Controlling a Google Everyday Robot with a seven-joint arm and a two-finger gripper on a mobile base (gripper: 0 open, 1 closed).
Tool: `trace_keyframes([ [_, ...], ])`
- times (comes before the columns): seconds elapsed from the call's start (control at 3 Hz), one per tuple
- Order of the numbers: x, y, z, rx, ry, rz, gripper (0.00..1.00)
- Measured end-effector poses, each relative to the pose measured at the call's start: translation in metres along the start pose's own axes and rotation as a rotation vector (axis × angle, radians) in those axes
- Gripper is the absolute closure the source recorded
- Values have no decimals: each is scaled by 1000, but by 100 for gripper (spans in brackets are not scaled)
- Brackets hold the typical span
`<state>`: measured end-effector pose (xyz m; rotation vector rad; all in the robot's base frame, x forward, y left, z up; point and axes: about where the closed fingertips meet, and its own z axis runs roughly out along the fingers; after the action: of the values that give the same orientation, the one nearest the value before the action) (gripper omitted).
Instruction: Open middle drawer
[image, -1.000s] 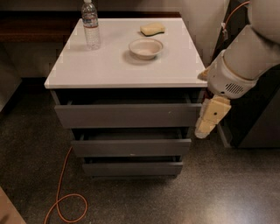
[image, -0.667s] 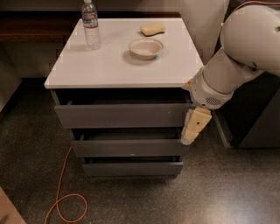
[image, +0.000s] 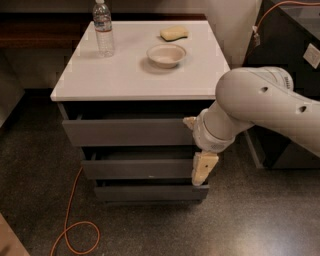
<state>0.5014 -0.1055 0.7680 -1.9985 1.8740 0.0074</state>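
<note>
So the setup here is a small cabinet with a flat white top (image: 125, 75) and three dark-grey, handle-less drawer fronts stacked under that top. The one that matters is the mid-sized grey middle drawer (image: 135, 169), second down from the cabinet top, sitting between the tallest grey top drawer (image: 127, 132) and the narrow grey bottom drawer (image: 150, 192). It looks basically closed, maybe cracked open a hair, with a shadowy gap along its upper edge.

The cream-coloured gripper (image: 202, 172) hangs pointing down at the cabinet's front right corner, right against the right end of the middle drawer front. It's open. The bulky white robot arm (image: 265, 100) comes in from the cabinet's right side.

My read: this is the approach/engage step, and no real pulling has happened yet. With no handle, the next move probably means hooking the drawer's edge or that top gap, then pulling straight out, away from the cabinet.

Head count:
- 3 drawers
- 1 clear plastic water bottle (image: 103, 27), at the back left of the cabinet top
- 1 shallow beige bowl (image: 166, 54), right of centre on the top
- 1 yellow sponge (image: 174, 33), behind the bowl
- 1 orange cable (image: 70, 220), looping on the floor left of the cabinet's base
- 1 arm, 1 gripper
</note>
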Motion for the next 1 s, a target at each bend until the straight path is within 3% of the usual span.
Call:
trace_keyframes([
  [0.33,-7,12,30,4,-3,-86,0],
  [0.67,-6,18,62,21,39,-160,0],
  [1.0,-6,18,62,21,38,-159,0],
])
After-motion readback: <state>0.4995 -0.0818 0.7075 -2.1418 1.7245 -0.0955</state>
